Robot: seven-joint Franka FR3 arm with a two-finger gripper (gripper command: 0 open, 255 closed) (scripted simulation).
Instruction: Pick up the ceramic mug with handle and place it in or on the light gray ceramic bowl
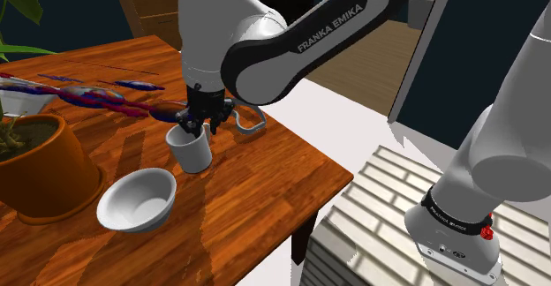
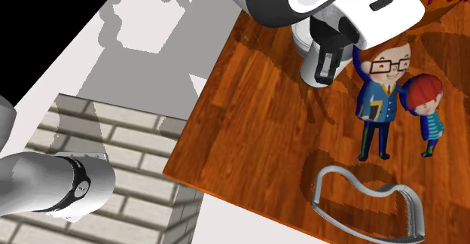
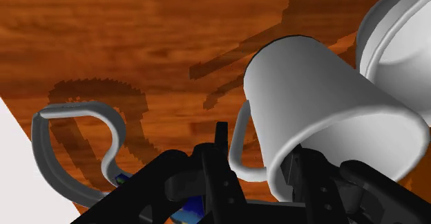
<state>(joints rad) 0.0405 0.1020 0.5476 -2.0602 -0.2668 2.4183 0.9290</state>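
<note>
A white mug [image 1: 192, 149] with a handle stands near the middle of the wooden table [image 1: 256, 187]. My black gripper [image 1: 198, 127] comes down on its rim and is open around the mug's wall, one finger inside and one outside. In the wrist view the mug [image 3: 324, 98] stands on the table, its handle beside the left finger [image 3: 218, 162]. A light grey bowl [image 1: 137, 199] lies on the table just past the mug, toward the shoulder view's lower left, and its rim [image 3: 397, 50] nearly touches the mug's base. From the second exterior view the gripper [image 2: 328, 62] partly hides the mug [image 2: 310, 68].
A terracotta plant pot [image 1: 40, 165] stands at the shoulder view's left, with a long blue and red object [image 1: 97, 94] behind the mug. A grey curved loop [image 1: 252, 121] lies beside the gripper near the table's edge. A cartoon figure pair [image 2: 384, 99] lies flat on the table.
</note>
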